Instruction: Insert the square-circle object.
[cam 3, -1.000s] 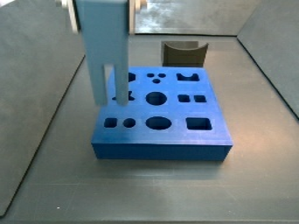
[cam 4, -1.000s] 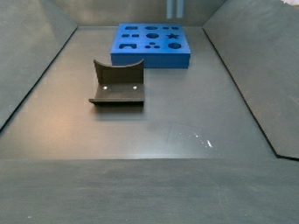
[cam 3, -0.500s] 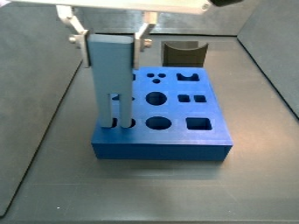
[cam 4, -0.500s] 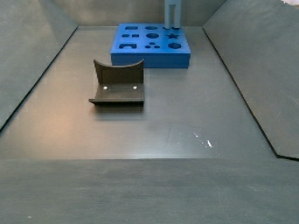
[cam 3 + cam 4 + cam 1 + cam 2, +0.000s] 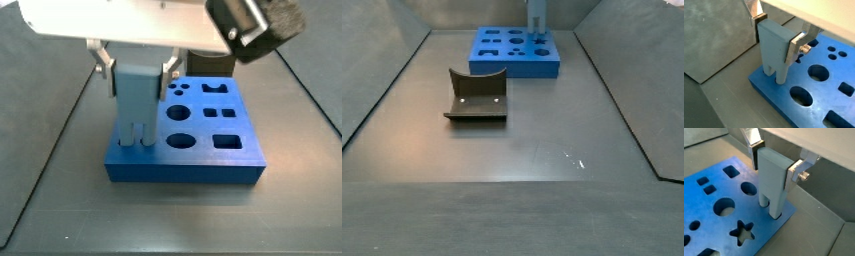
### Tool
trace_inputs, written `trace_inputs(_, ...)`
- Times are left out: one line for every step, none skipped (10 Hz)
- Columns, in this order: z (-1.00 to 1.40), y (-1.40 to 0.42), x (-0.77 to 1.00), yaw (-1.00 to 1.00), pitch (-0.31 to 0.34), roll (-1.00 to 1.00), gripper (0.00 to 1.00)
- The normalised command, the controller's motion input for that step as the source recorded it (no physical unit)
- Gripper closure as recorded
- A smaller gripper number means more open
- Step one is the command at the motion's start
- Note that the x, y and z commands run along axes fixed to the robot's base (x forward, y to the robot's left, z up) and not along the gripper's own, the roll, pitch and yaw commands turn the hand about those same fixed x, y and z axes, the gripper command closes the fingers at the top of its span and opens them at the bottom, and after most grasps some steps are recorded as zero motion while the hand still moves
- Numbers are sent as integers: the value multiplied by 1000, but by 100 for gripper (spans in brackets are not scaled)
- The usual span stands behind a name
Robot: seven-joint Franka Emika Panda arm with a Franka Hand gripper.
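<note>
The gripper (image 5: 777, 35) hangs low over one corner of the blue board (image 5: 821, 97), its silver fingers (image 5: 794, 170) pinching the flat sides of the square-circle object (image 5: 774, 55) — a pale blue-grey slab with two legs. In both wrist views the legs stand in holes at the board's edge, the slab upright. Other cut-outs — round, square, star-shaped — lie open beside it. In a side view the fixture (image 5: 476, 95) sits well apart from the board on the grey floor; in a side view the arm's body partly hides the fixture (image 5: 211, 62) behind the board.
</note>
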Motion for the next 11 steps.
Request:
trace_inputs(-371, 0, 0, 0, -33, 0, 100)
trace_inputs(-423, 0, 0, 0, -34, -1, 100)
trace_inputs(-631, 0, 0, 0, -73, -27, 100)
trace_inputs(-643, 29, -357, 0, -281, -29, 100)
trace_inputs(-337, 20, -409, 0, -367, -21, 100)
trace_inputs(-237, 0, -360, 0, -366, 0, 100)
trace_inputs(-163, 0, -274, 0, -380, 0, 100)
trace_inputs(-140, -14, -183, 0, -324, 94, 100)
trace_inputs(-111, 0, -131, 0, -124, 137, 100)
trace_inputs(0, 0, -14, 0, -26, 0, 100)
trace_inputs(0, 0, 0, 0, 0, 0, 100)
